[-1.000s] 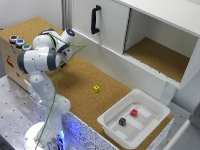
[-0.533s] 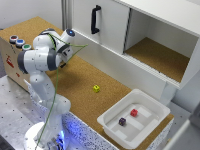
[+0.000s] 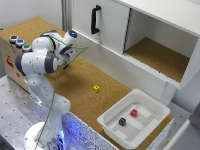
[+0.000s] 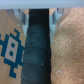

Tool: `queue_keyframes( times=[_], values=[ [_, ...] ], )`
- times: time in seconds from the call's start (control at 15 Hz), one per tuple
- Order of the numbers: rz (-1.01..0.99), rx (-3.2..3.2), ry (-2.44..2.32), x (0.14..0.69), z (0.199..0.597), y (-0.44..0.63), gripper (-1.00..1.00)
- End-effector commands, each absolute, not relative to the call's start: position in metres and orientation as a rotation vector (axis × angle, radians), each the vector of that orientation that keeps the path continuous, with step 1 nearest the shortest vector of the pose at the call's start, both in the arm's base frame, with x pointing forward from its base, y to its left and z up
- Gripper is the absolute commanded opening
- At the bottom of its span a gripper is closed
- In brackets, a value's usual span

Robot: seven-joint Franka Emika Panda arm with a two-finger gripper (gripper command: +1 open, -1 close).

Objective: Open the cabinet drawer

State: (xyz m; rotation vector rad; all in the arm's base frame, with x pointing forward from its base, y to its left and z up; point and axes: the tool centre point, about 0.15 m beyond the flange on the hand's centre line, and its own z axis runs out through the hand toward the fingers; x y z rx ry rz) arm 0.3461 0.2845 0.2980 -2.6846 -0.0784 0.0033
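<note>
While the gripper [image 3: 64, 59], jaws nearly closed on a dark object, hangs above the table's [image 3: 80, 82] cork near the exterior view's left, the panel [image 3: 117, 64] along the cabinet's [image 3: 150, 30] base looks rigid, smooth, handle-less.

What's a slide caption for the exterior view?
Franka arm poised at the cork counter's end, away from the white cabinet and its plain base panel; white tray holds two small blocks.

The cabinet [image 3: 150, 30] looks smooth matt white, the table [image 3: 85, 80] rough cork, the tray [image 3: 112, 122] perhaps glossy plastic.
</note>
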Motion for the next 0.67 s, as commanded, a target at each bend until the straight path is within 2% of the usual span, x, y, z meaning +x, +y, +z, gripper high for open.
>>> queue_keyframes(
  times=[0.0, 0.6],
  values=[
    [0.002, -2.661, -0.059, 0.374, 0.269, 0.221, -1.00],
    [-0.029, -2.698, 0.048, 0.403, 0.269, 0.163, -1.00]
  ],
)
